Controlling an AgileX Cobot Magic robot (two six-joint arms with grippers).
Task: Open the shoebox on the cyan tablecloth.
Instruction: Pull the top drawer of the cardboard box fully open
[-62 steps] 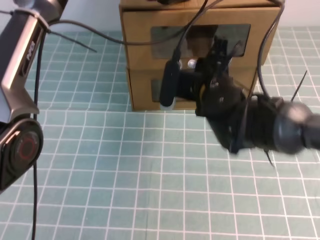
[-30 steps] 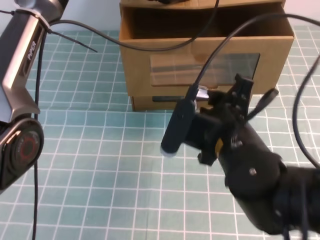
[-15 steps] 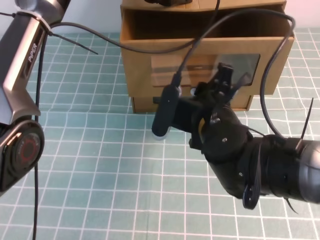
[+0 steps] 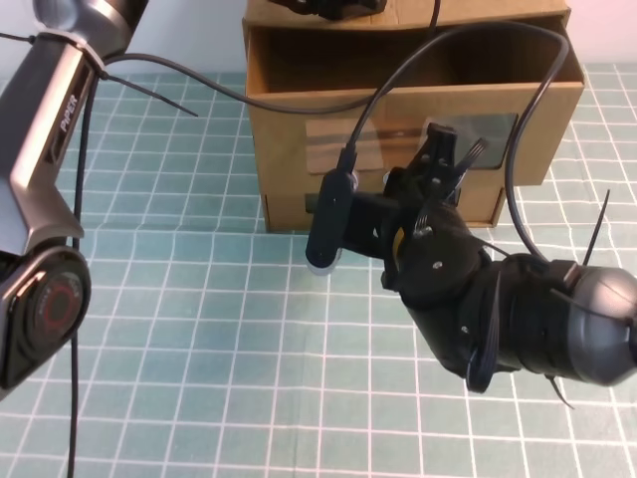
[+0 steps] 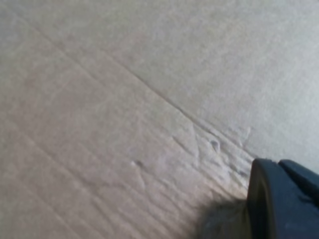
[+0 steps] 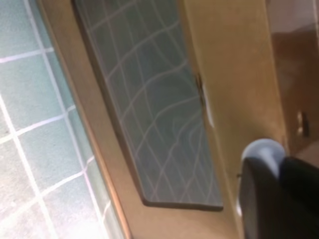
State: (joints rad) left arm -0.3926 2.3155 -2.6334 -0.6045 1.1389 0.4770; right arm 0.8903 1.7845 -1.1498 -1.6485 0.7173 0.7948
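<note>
Shoebox (image 4: 408, 119) at far edge of cloth (image 4: 199, 329), drawer part out. Light, stiff cardboard; slides easily, pull by front tab. Right pincer (image 4: 443, 164) at drawer front, grip unclear; left pincer's (image 5: 284, 199) too.

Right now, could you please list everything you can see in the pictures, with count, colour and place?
shoebox: one, brown cardboard with a clear front window, at the back of the cloth, its upper drawer pulled out toward the camera.
lower box: one, brown cardboard, directly under the pulled drawer, mostly hidden.
cyan tablecloth: one, teal with thin white grid lines, covering the whole surface.
cables: several, black, looping over the box front.
left arm: one, grey and black, along the left edge; its wrist view shows only cardboard close up.
right gripper: one, black, at the drawer front by the window; jaw state unclear.
</note>
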